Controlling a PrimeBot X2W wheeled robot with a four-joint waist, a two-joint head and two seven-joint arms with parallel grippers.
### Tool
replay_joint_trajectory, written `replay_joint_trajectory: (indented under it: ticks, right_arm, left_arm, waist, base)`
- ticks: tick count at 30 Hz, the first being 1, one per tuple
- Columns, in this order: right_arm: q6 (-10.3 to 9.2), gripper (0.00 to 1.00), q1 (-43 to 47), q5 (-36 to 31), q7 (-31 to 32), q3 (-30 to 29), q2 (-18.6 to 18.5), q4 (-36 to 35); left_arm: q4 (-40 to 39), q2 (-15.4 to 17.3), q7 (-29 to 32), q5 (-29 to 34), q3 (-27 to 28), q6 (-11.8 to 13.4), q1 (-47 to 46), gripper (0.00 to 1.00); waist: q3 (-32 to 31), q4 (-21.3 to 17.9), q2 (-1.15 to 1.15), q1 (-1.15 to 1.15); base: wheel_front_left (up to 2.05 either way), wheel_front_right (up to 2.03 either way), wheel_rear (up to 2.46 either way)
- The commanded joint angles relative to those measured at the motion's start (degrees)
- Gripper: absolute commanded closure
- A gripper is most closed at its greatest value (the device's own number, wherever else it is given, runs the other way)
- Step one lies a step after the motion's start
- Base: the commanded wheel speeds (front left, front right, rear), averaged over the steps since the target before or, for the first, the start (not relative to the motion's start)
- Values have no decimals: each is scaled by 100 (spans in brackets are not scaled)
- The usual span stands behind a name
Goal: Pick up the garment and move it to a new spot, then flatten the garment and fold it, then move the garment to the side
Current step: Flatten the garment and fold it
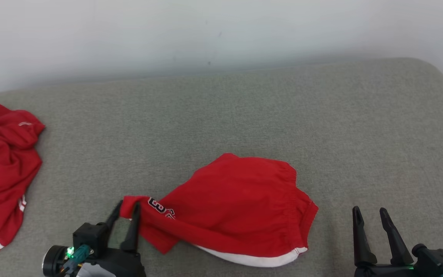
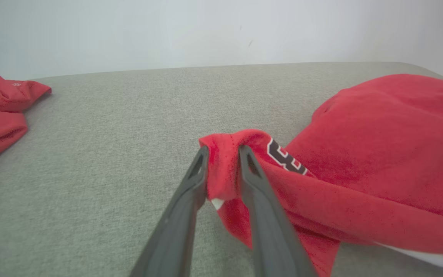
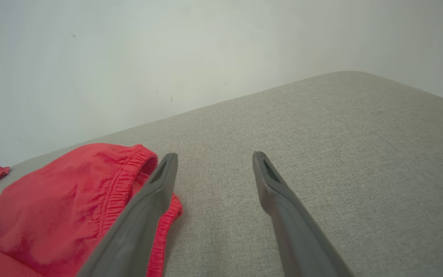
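Evidently to spread the garment, the left gripper has its jaws astride a corner, now loosening; the right gripper waits, jaws released.

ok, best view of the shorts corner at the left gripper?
Left wrist view: red shorts' corner close up between the left gripper's fingers. Head view shows it small; right wrist view, the waistband end.

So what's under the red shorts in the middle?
The grey cushion they lie on, and a white strip peeking out along the near edge of the red shorts. Anything beneath their middle is covered.
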Motion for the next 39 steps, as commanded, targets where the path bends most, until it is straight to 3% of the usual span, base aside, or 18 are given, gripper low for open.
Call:
replay_joint_trajectory:
  ticks: [1, 12, 23, 30, 39]
  right_arm:
    - [-15, 0, 13, 7, -2, -22, 19, 13]
    - [-15, 0, 170, -4, -2, -92, 66, 14]
    - [-15, 0, 219, 23, -2, -70, 37, 60]
    - [-15, 0, -83, -2, -2, 269, -241, 183]
    - [-15, 0, -1221, 259, 257, 815, -718, 1116]
  left_arm:
    - [-114, -23, -22, 73, 66, 40, 151, 0]
    - [-1593, -97, -24, 453, 741, 244, 1067, 0]
    - [-2642, -394, -24, 870, 1259, 390, 1954, 0]
    - [-2761, -532, -24, 1011, 1317, 310, 2048, 0]
    - [-2662, -616, -25, 1066, 1231, 212, 1901, 0]
  waist:
    - [-95, 108, 0, 0]
    - [-359, 490, 0, 0]
    - [-396, 532, 0, 0]
    - [-443, 583, 0, 0]
    - [-391, 737, 0, 0]
  base:
    - [0, 0, 0]
    - [0, 0, 0]
    - [0, 0, 0]
    - [0, 0, 0]
    - [0, 0, 0]
